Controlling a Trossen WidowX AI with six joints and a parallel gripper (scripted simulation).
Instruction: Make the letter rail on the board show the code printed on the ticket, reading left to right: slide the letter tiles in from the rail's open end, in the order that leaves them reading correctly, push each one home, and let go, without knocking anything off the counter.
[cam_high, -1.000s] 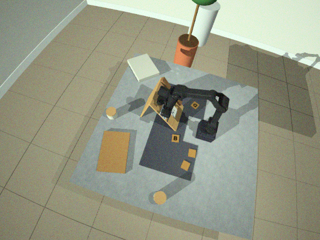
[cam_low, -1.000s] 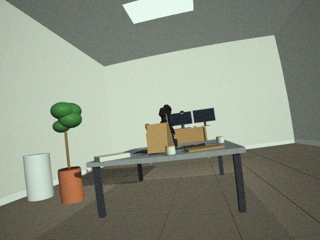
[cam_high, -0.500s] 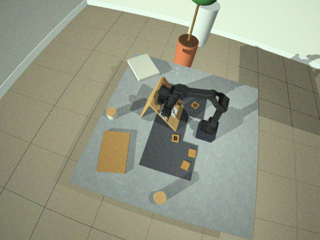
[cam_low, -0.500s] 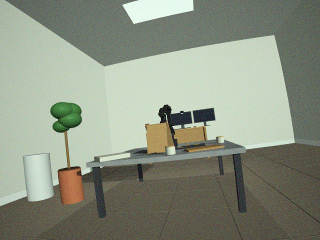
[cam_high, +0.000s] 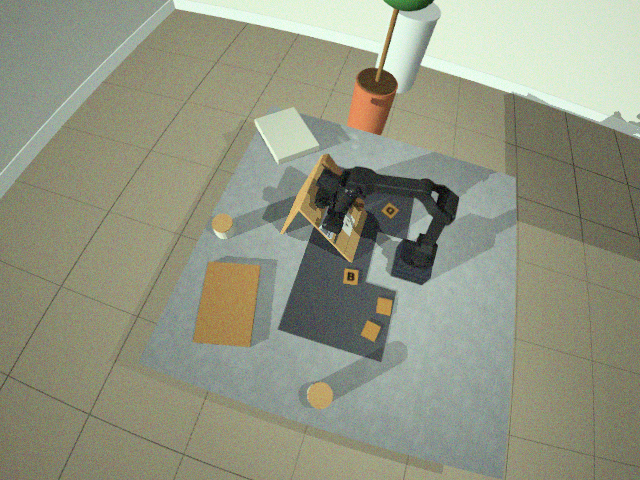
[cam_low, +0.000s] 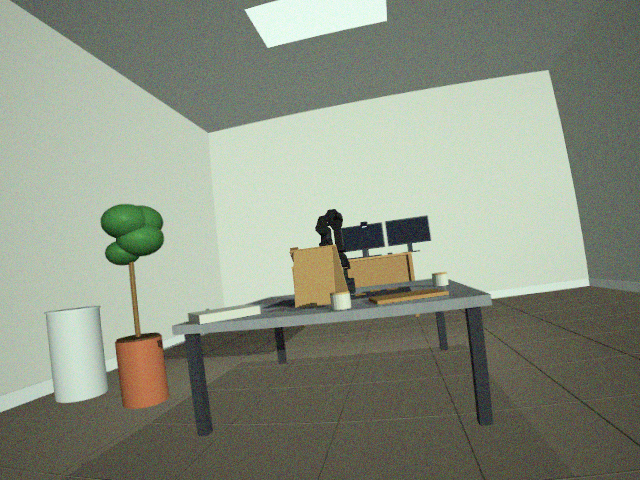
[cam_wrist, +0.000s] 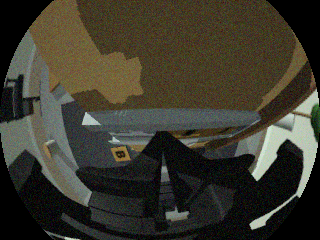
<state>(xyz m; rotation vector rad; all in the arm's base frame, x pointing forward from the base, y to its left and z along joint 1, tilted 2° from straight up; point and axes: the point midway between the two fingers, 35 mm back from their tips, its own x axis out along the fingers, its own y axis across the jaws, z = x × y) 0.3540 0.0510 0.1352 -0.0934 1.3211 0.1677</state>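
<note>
The sloping wooden board (cam_high: 309, 192) (cam_low: 315, 276) (cam_wrist: 187, 34) stands at the back of the dark mat (cam_high: 320, 310). Its grey rail (cam_wrist: 174, 120) runs across the wrist view below the wood. My gripper (cam_high: 334, 223) (cam_wrist: 161, 134) is shut with nothing between the fingers, right at the board's face near the rail. A white patch (cam_high: 347, 222) shows on the board beside it. A tile marked B (cam_high: 350, 276) lies on the mat. Another lettered tile (cam_high: 390, 210) lies right of the board. Two tiles with plain tops (cam_high: 383, 306) (cam_high: 370, 330) lie near the mat's right edge. One tile (cam_wrist: 120, 154) shows left of the fingers.
A white flat box (cam_high: 285, 135) (cam_low: 227, 313) lies at the back left corner. A wooden slab (cam_high: 227, 302) (cam_low: 408, 295) lies left of the mat. Two short cylinders (cam_high: 222, 225) (cam_high: 319, 395) stand on the counter. The arm's base (cam_high: 413, 258) is on the right. A potted plant (cam_high: 372, 100) stands off the counter.
</note>
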